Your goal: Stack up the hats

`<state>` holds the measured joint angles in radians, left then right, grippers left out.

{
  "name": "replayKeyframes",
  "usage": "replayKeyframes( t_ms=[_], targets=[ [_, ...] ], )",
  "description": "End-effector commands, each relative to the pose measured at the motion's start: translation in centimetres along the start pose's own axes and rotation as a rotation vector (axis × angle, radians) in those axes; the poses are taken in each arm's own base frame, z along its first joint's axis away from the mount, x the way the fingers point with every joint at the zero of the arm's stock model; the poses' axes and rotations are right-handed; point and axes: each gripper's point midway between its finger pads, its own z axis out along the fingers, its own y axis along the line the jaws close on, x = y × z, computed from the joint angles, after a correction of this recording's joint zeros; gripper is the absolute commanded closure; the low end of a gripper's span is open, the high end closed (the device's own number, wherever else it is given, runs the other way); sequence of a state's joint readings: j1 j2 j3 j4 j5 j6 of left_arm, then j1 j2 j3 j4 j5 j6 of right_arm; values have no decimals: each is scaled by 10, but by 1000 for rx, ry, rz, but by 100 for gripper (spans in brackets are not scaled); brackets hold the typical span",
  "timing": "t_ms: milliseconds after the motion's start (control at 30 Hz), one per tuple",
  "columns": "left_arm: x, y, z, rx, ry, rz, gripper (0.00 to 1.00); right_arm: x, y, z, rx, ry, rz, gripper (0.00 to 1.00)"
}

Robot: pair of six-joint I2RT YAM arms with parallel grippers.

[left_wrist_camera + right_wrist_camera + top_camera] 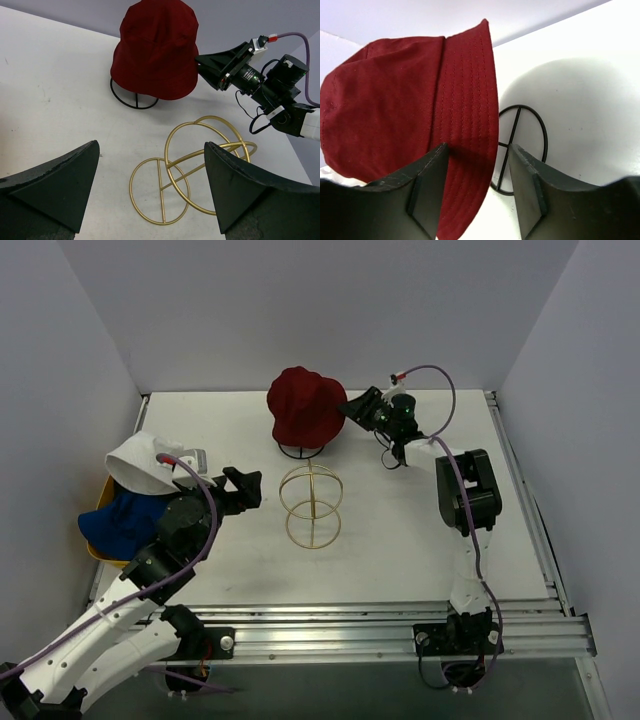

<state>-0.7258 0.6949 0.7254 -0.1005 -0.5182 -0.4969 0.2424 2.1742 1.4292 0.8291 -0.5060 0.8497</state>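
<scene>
The dark red bucket hat [305,405] sits on a black wire frame [303,450] at the back middle. My right gripper [352,405] is partly open and closing at the hat's right side. In the right wrist view the hat's brim [470,150] hangs between the closing fingers [427,195], which do not pinch it. My left gripper [245,488] is open and empty, left of the gold wire frame [311,505]. The white bucket hat [140,462] lies on the blue hat [115,520] at the left edge. The red baseball cap is out of view.
The yellow tub [93,548] under the blue hat stands at the table's left edge against the wall. The gold frame [195,165] lies just ahead of my left fingers [55,185], with the dark red hat [157,50] and the right gripper [212,67] beyond it.
</scene>
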Motion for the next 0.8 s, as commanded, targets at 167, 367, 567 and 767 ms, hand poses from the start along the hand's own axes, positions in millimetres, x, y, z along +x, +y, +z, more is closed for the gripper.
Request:
replayKeyframes(
  t_ms=[167, 367, 567, 767],
  targets=[
    [-20, -9, 1, 20, -59, -16, 6, -23, 26, 4, -118, -74, -33, 95],
    [-19, -7, 1, 12, -60, -9, 6, -15, 17, 6, -131, -66, -3, 100],
    [-19, -8, 2, 14, -58, -6, 6, -7, 1, 6, -96, -64, 9, 100],
    [-19, -7, 2, 11, -58, -2, 6, 2, -14, 10, -68, -46, 20, 100]
  ],
)
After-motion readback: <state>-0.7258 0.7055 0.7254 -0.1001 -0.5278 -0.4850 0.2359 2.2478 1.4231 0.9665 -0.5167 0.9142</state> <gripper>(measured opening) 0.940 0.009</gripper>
